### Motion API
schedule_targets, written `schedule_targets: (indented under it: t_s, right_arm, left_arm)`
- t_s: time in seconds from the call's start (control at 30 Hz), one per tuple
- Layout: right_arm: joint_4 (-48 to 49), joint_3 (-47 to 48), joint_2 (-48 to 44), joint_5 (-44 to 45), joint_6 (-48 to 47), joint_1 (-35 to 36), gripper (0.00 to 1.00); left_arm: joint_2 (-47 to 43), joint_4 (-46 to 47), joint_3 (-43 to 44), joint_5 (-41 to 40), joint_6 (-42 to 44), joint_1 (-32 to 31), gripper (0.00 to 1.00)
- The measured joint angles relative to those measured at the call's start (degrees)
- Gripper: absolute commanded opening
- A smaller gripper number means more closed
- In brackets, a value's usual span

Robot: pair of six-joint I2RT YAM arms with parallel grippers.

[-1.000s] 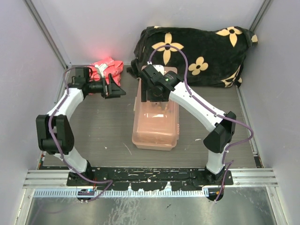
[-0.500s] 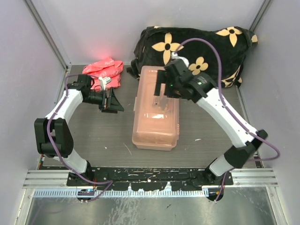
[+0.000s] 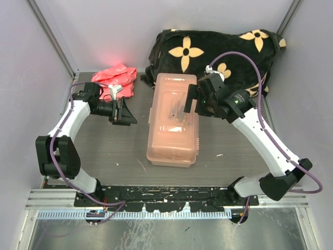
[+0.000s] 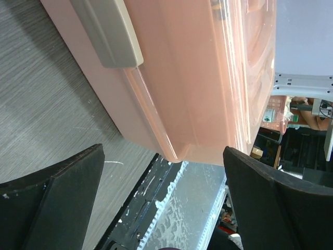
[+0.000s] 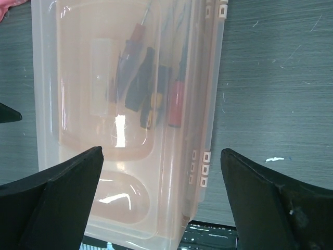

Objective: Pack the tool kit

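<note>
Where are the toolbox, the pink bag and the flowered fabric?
toolbox (image 3: 173,130): top external view, middle of its lid.
pink bag (image 3: 115,78): top external view, its crumpled middle.
flowered fabric (image 3: 218,49): top external view, black patch between flowers.

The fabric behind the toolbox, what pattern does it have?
The fabric is black with large yellow flowers, clearest in the top external view.

The large salmon-pink translucent plastic toolbox (image 3: 173,133) sits mid-frame on the grey wood-grain table (image 3: 104,156), running lengthwise from top to bottom. Small hand tools (image 5: 151,86) lie inside it under the lid. Behind it, upper right, lies the black fabric with yellow flowers (image 3: 218,52). The bright pink plastic bag (image 3: 115,77) lies upper left. The left gripper (image 3: 130,111) sits left of the box, below the bag. The right gripper (image 3: 187,102) hangs over the box's upper right.
</note>
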Motion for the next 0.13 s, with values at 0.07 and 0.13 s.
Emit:
schedule_targets:
  t_s: [0.07, 0.13]
  right_arm:
    - [0.2, -0.5, 0.0, -0.3, 0.0, 0.0, 1.00]
    - [0.6, -0.9, 0.0, -0.5, 0.0, 0.0, 1.00]
  left_arm:
    - [-0.3, 0.2, -0.4, 0.6, 0.0, 0.0, 0.98]
    - [-0.5, 0.7, -1.5, 1.4, 0.0, 0.0, 0.98]
